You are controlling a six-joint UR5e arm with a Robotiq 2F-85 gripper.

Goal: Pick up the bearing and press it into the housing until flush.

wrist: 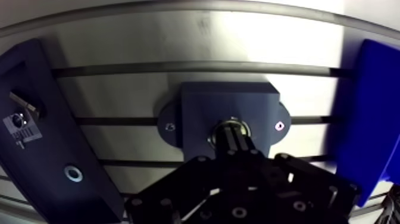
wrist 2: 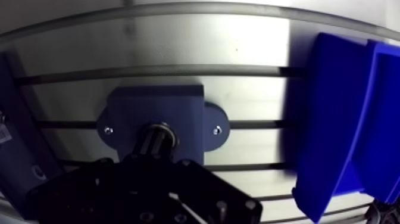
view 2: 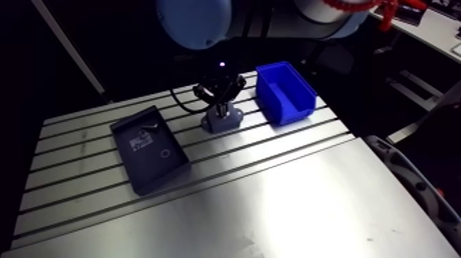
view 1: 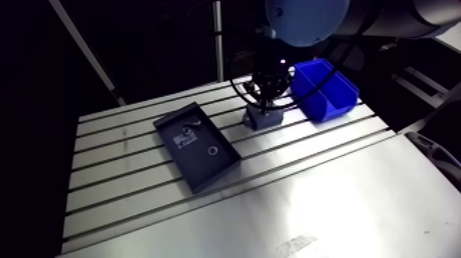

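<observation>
Jaws drawn together, tips side by side and closed around nothing: in the wrist view the two fingers (wrist: pixel 233 143) come down on the middle of the bearing (wrist: pixel 220 127), whose bright rim shows past them on both sides. The bearing sits in the mouth of the bore in the housing (wrist: pixel 229 104), directly under the tips with no offset to either side. Whether its face is level with the block yet cannot be told, since the fingers cover most of it.

Being a ring, the bearing has no long axis across the bench (view 1: pixel 309 192). Its one axis stands upright, in line with the bore and the jaws above it. I judge that the coming move is a straight push down that line and that any lean could cock the ring in its seat.

The housing's own long axis runs through its two screwed ears, parallel to the bench slots, roughly 8 to 2 o'clock in the arm view. From the housing, the dark tray (view 1: pixel 195 161) lies at about 8 o'clock and the blue bin (view 1: pixel 322 89) at about 2 o'clock, both apart from it.
</observation>
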